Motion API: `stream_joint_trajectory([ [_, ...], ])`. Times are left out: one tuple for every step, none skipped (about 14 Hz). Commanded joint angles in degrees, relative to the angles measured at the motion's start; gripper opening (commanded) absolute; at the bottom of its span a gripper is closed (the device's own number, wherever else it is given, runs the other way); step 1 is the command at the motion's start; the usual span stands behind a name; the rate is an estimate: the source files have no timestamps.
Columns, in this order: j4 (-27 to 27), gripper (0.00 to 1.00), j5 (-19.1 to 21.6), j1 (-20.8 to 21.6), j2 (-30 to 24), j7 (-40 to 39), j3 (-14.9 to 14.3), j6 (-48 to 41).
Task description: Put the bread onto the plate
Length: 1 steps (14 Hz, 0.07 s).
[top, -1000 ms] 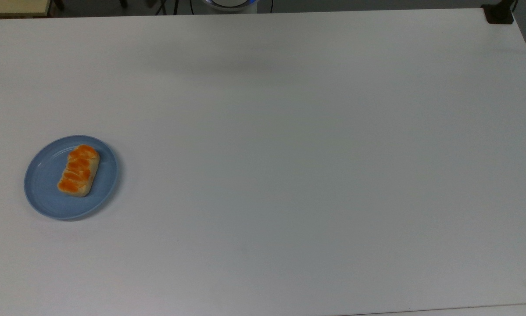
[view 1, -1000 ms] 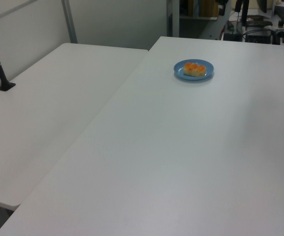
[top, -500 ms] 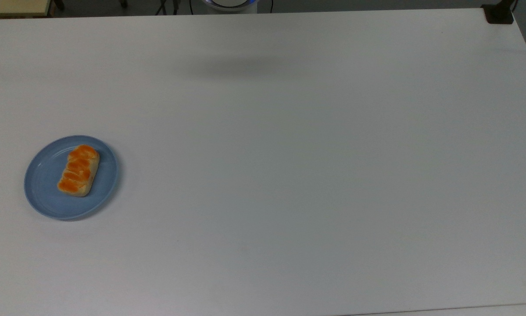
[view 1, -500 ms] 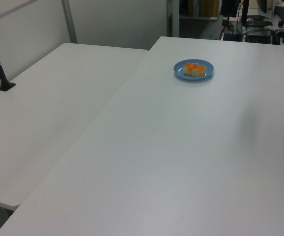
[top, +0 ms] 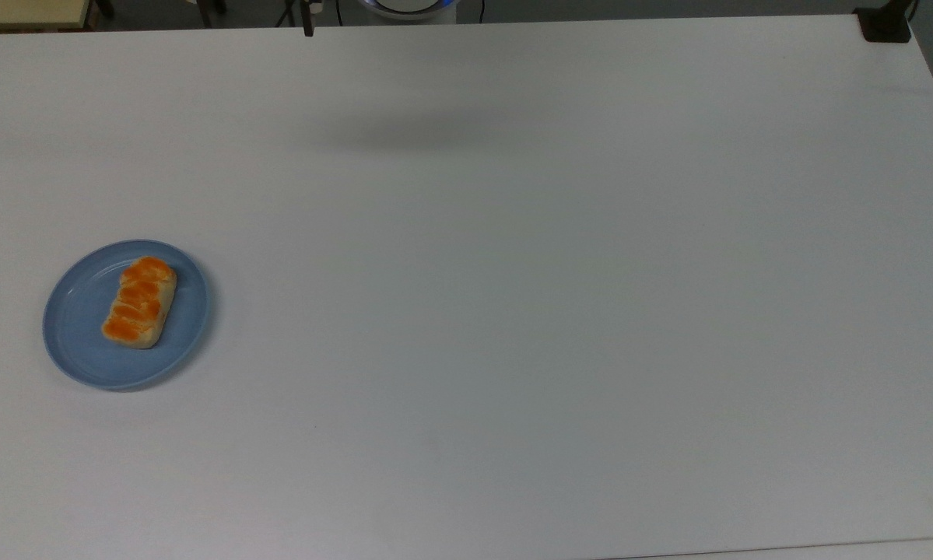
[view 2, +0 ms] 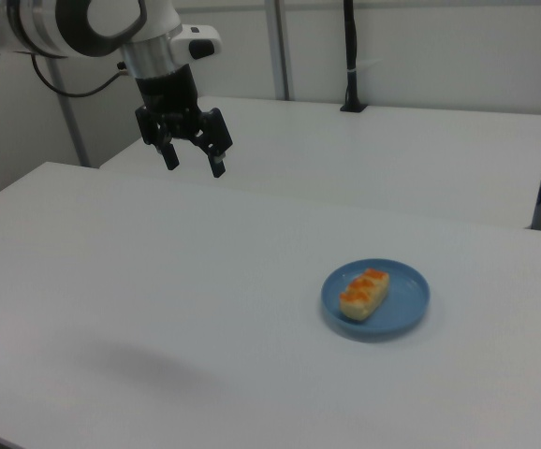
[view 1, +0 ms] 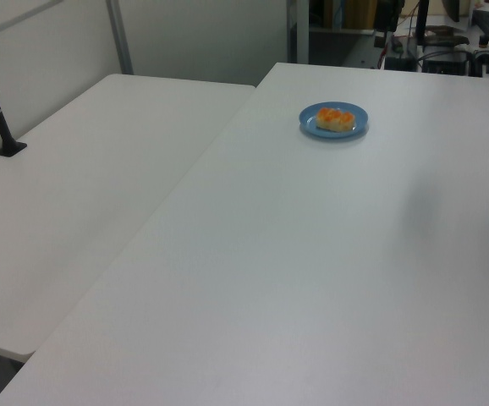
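The shadow cast on the surface below the pincer is the main change; in the top view it is darker and tighter than the faint smear of a second ago; it now sits a little lower and toward the top view's left of its place half a second ago; in the left view the same grey patch is drawn toward the left view's left; a slim dark tip now pokes over the surface's far edge in the top view, where only bare edge showed before.
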Motion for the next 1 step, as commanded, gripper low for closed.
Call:
stream_joint_trajectory([
  [-0.95,1.00,-0.64,-0.35,-0.61,-1.76,-0.29,1.61],
])
